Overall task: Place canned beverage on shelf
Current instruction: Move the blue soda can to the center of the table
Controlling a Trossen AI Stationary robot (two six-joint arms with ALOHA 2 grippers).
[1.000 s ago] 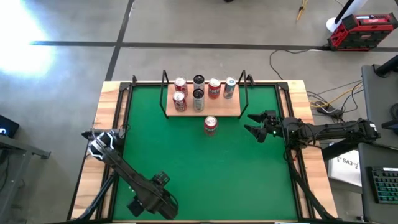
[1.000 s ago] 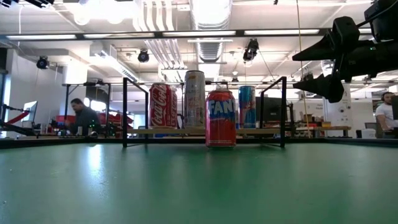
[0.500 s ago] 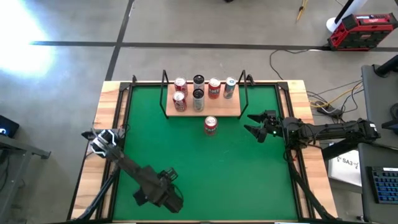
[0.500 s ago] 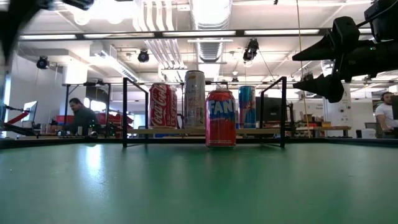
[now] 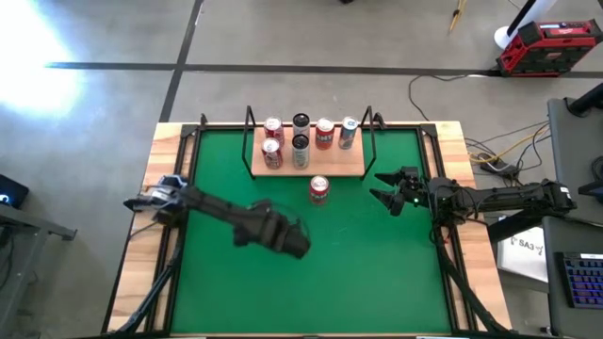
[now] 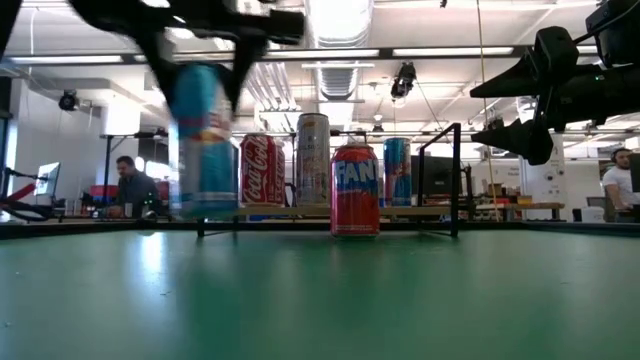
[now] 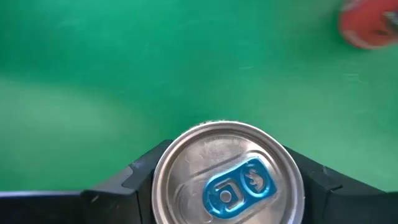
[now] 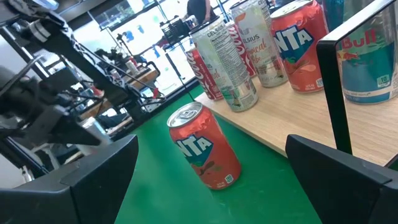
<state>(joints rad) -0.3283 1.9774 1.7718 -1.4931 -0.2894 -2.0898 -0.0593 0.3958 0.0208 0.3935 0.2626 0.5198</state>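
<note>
A blue can (image 6: 205,140) hangs upright over the green mat (image 5: 349,273), left of centre, and my left gripper (image 5: 285,238) is shut on it. Its silver top with a blue tab (image 7: 227,177) shows at the bottom middle of the left wrist view. The shelf (image 5: 330,165), a light wooden board between black uprights, stands at the far middle with several cans upright on it. A red can (image 5: 319,189) (image 8: 205,146) stands on the mat just in front of the shelf. My right gripper (image 5: 388,189) (image 6: 525,100) waits open and level at the right, pointing at the red can. My left gripper pinches the blue can's upper side wall just below the top rim (image 7: 157,186) between its two fingers (image 7: 124,186), one on each side. The fingers come from above, pointing steeply down. The can hangs upright below them, its bottom (image 6: 205,212) clear of the mat.
The shelf's black uprights (image 5: 250,127) (image 6: 200,180) rise at both ends of the board. Bare mat lies between the held can and the red can. The mat has a light wooden border (image 5: 165,169). A person (image 6: 128,190) sits in the room behind.
My left gripper has swung from the near left corner toward the far edge and the table's middle, most of it in the last half second, and its wrist has rolled. The blue can has come into the low view from the left, clear of the mat.
</note>
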